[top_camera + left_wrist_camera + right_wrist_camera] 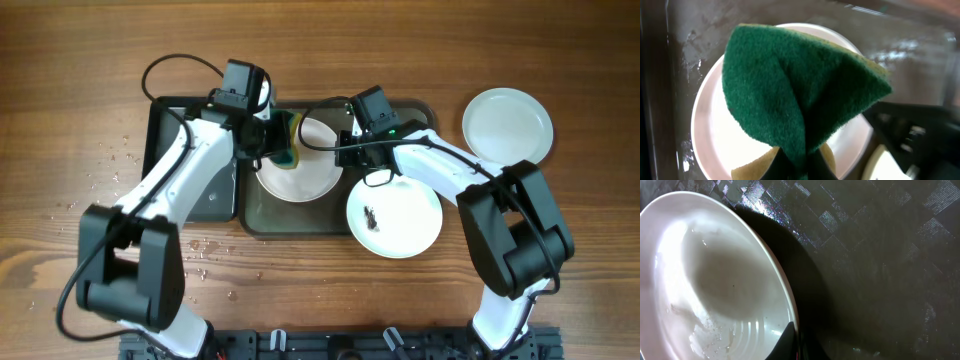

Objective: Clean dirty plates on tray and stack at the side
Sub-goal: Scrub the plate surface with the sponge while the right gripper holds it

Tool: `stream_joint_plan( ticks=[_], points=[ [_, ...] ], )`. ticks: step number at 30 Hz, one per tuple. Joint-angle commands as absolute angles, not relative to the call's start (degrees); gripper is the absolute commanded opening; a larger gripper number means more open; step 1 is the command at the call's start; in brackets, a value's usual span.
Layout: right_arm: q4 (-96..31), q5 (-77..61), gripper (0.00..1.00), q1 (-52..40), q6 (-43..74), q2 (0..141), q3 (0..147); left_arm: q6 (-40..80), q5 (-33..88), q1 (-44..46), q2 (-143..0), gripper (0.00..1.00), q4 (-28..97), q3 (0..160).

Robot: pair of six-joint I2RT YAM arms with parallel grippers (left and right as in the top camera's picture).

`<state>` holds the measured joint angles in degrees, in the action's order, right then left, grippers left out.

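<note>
Nearest the arm bases, on the wooden table (60, 250): a scatter of water droplets (205, 245) toward the left. Just beyond, on the right, the smeared plate (400, 228), round and white with a small black mark near its middle, lying across the near right corner of the tray (300, 222) and reaching past the low rim over the wood. Farther in, on the wet dark floor of that tray, the middle plate (310, 178), white, with beads and streaks of water in its bowl in the right wrist view. At its right edge, the right gripper (346, 142), pinched tight on the rim of this plate, fingers meeting over the lip. Opposite, over the plate's far left part, the left gripper (268, 135), clamped on a folded sponge (289, 142), green scouring face outward, yellow foam showing beneath; sponge touching the plate or just above it, impossible to tell. Left of the tray and side by side with it, under the left arm, a smaller glossy black tray (165, 130). Farthest back on the right, off the tray's far right corner on bare wood, the third plate (507, 124), plain white, apart from the other two.
</note>
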<state>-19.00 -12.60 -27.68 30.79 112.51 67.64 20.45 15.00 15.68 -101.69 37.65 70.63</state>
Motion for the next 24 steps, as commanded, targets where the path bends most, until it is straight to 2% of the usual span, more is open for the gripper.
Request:
stream_joint_plan(
  ticks=[1, 10, 24],
  points=[
    [-18.68, -12.69, 0.04, -27.92, 31.03, 113.21, 67.05, 19.77, 10.17, 15.79, -105.19, 0.04, 35.42, 68.14],
    [-18.68, -12.69, 0.04, -27.92, 31.03, 113.21, 67.05, 19.75, 10.2, 16.14, -112.22, 0.04, 31.62, 67.68],
    [-18.46, -12.93, 0.04, -27.92, 31.05, 113.21, 67.05, 16.23, 40.42, 16.64, -115.83, 0.04, 23.7, 67.72]
  ],
)
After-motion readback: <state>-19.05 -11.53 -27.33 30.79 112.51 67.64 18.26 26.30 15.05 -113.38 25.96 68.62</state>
